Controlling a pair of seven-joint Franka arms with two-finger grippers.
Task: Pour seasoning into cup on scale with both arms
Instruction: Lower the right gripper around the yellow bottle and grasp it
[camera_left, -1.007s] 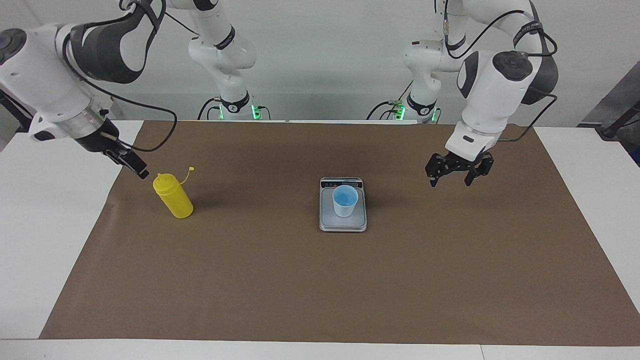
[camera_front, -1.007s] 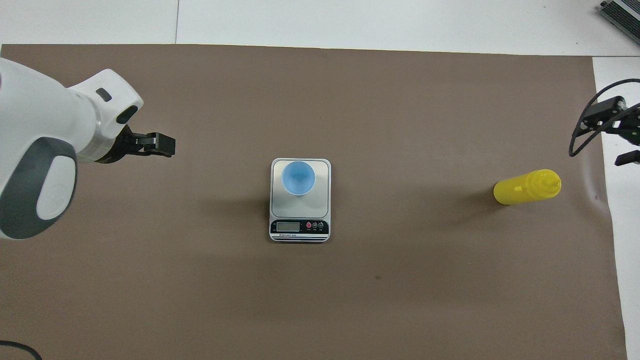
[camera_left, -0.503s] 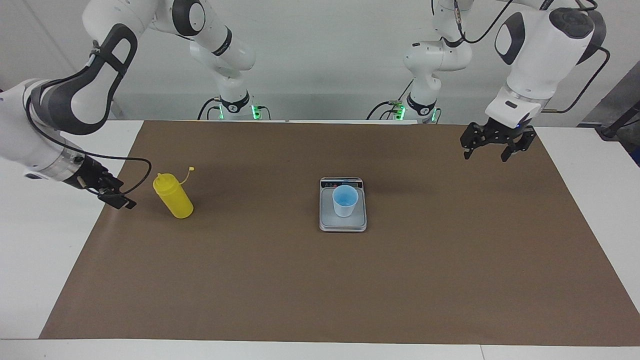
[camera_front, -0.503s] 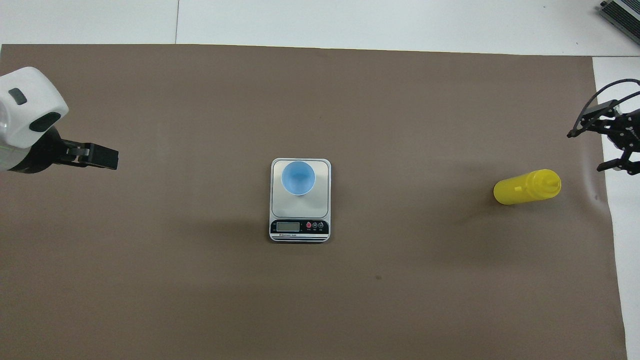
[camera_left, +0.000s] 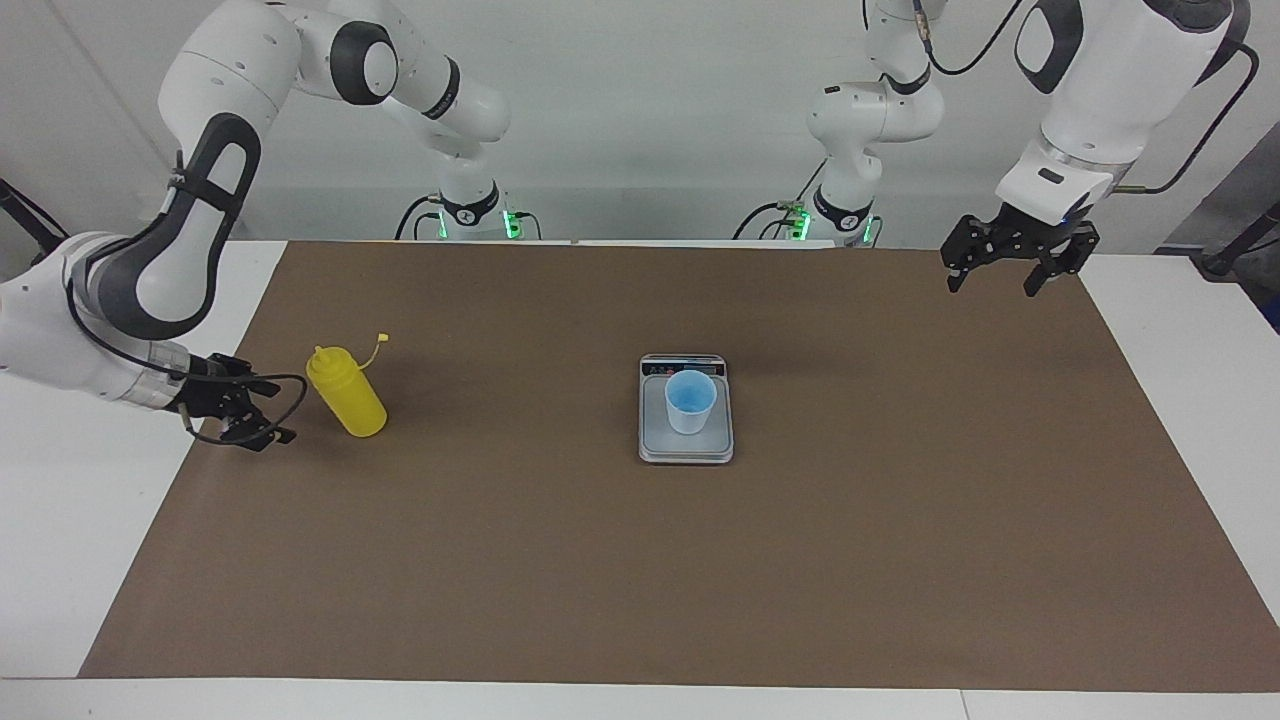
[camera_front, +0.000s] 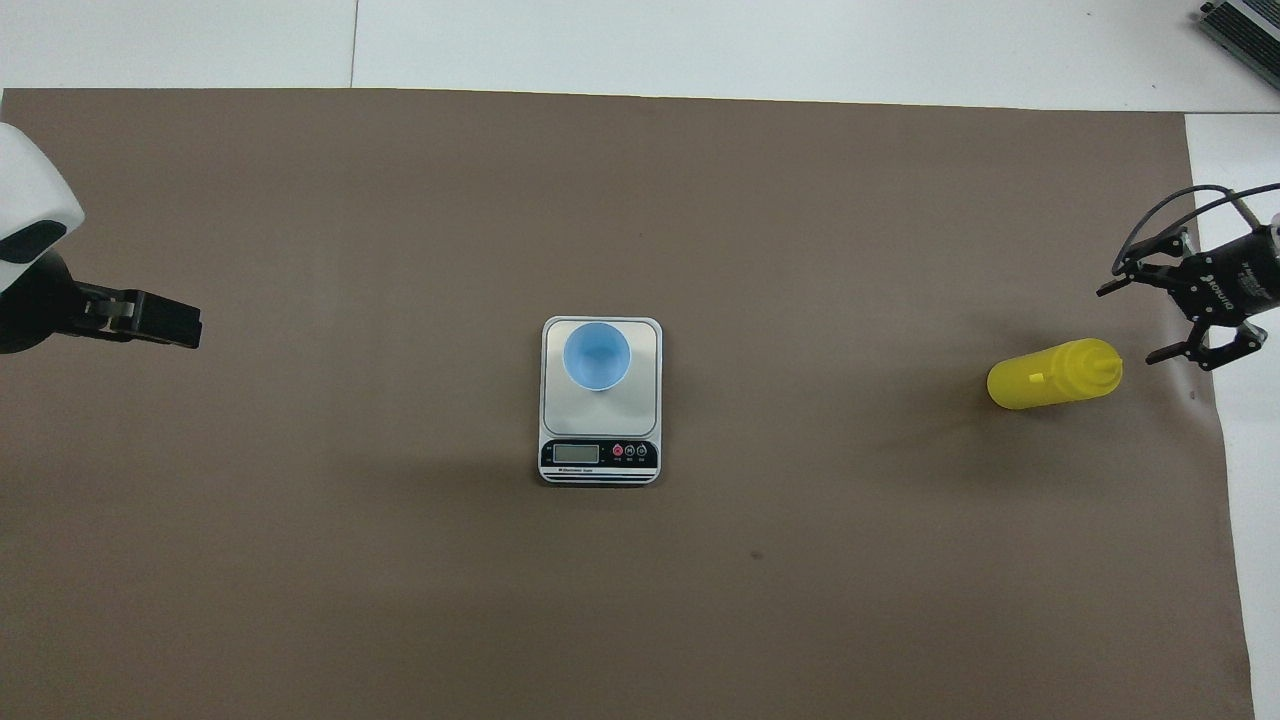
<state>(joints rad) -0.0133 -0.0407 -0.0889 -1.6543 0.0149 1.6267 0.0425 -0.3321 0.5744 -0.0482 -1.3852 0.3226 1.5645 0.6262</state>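
The yellow seasoning bottle (camera_left: 347, 393) stands upright on the brown mat toward the right arm's end of the table, its cap hanging off on a tether; it also shows in the overhead view (camera_front: 1050, 373). My right gripper (camera_left: 270, 412) is open and low beside the bottle, a short gap away, its fingers pointing at it (camera_front: 1135, 322). The light blue cup (camera_left: 690, 400) stands on the grey scale (camera_left: 686, 447) at mid table, also in the overhead view, cup (camera_front: 597, 355) and scale (camera_front: 600, 455). My left gripper (camera_left: 990, 282) is open and empty, raised over the mat's left-arm edge.
A brown mat (camera_left: 600, 580) covers most of the white table (camera_left: 1180, 330). The scale's display strip faces the robots. Nothing else stands on the mat.
My right gripper has come down from beside the bottle's top to a low spot beside its body. My left gripper has risen and drawn back from the scale toward the left arm's end.
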